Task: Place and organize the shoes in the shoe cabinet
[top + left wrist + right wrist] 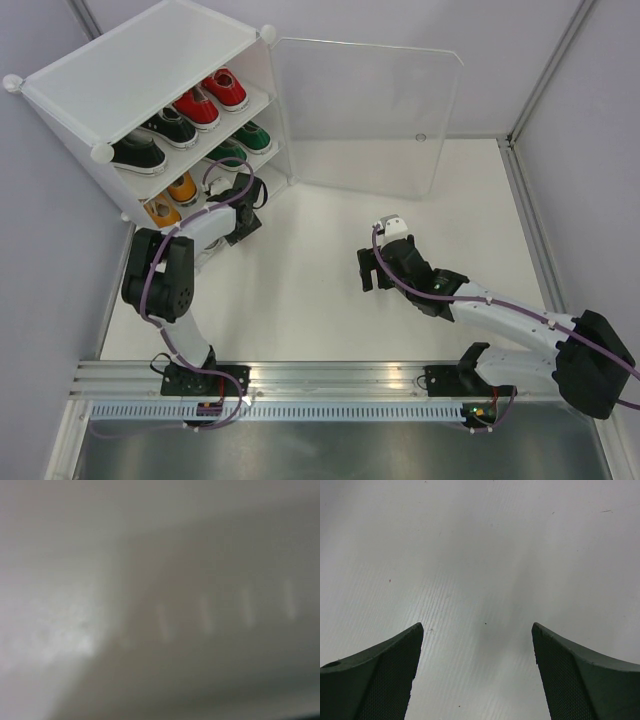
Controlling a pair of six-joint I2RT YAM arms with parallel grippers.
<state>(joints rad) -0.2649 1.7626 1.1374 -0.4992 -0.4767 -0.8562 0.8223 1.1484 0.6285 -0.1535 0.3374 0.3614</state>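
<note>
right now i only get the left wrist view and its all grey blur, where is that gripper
Observer: The left gripper is at the open front of the shoe cabinet, low down, near the green sneakers.
Operator: is the door in my way
Observer: No, the clear door stands wide open, off to the right of the cabinet.
Operator: and the other arm
Observer: The right gripper hangs open over the white table, with nothing between its fingers.
</note>
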